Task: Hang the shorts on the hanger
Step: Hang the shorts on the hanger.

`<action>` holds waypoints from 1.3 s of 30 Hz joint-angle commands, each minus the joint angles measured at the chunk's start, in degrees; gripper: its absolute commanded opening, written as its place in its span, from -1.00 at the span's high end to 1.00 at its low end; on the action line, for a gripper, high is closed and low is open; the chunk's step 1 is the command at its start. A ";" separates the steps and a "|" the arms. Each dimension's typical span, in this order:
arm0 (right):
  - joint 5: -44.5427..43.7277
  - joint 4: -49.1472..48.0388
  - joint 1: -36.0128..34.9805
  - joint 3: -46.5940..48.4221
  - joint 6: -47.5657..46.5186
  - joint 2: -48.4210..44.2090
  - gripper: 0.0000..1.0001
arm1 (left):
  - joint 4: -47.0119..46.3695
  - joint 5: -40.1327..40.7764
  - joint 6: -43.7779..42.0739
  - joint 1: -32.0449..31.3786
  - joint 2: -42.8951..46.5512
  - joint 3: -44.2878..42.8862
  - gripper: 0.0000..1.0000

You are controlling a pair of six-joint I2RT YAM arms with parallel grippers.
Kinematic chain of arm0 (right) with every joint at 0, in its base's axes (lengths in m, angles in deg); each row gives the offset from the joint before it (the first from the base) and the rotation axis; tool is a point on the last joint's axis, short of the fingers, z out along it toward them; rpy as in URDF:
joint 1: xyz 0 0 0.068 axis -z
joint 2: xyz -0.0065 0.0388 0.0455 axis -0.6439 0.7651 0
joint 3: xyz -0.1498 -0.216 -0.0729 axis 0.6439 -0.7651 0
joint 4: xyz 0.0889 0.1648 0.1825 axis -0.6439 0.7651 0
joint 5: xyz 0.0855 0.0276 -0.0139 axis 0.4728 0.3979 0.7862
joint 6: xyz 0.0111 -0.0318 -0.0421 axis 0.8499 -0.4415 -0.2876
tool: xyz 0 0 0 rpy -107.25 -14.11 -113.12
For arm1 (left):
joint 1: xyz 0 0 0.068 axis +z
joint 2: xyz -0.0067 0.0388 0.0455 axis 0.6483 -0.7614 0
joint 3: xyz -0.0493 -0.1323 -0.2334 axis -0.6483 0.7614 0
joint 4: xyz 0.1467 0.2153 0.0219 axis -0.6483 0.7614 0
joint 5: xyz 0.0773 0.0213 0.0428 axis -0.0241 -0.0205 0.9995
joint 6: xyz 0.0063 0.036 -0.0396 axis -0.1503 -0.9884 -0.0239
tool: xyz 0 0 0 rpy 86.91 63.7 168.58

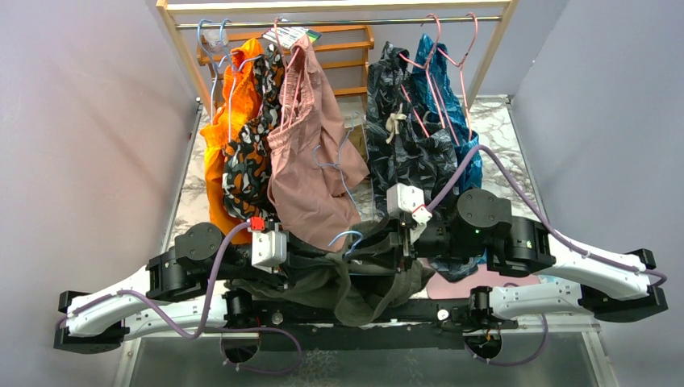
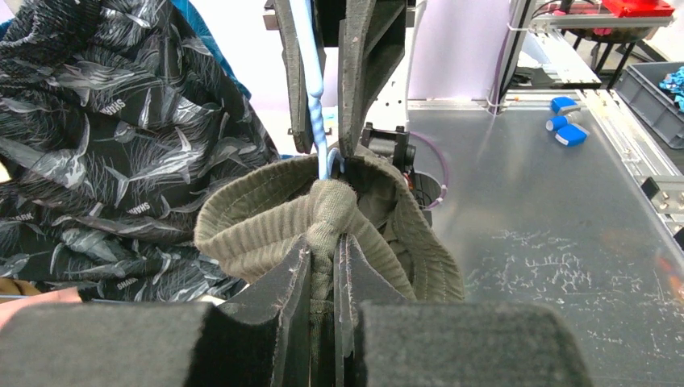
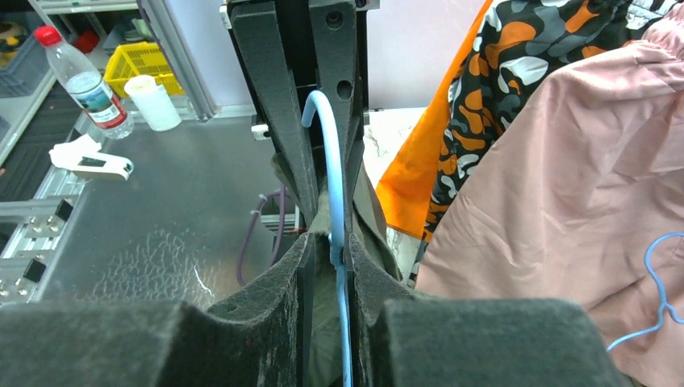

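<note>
The shorts (image 1: 355, 278) hang bunched between the two arms at the near edge of the table (image 1: 516, 145), at about 6 o'clock in the top view. The left gripper (image 2: 323, 258) pinches a knotted fold of the olive cloth with fingers almost together. The right gripper (image 3: 327, 258) has its fingers pressed on the light-blue hanger (image 3: 332, 185), whose wire runs into the waistband. At 12 o'clock, other garments hang on a rail (image 1: 339, 22).

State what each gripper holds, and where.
Left gripper: olive shorts, by the bunched waistband. Right gripper: blue hanger, by its wire.
</note>
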 commanded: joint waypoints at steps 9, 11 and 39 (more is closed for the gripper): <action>2.47 -3.24 -0.04 1.55 1.21 2.54 0.96 | -5.04 -1.80 0.64 0.09 0.69 -3.03 1.00; 1.65 -3.98 -0.06 0.93 1.20 1.69 0.99 | -4.75 -1.00 0.53 0.10 0.88 -2.94 1.00; -9.87 3.00 -0.04 2.17 -1.85 -8.47 0.99 | 4.58 13.85 2.21 0.10 8.75 -3.90 0.10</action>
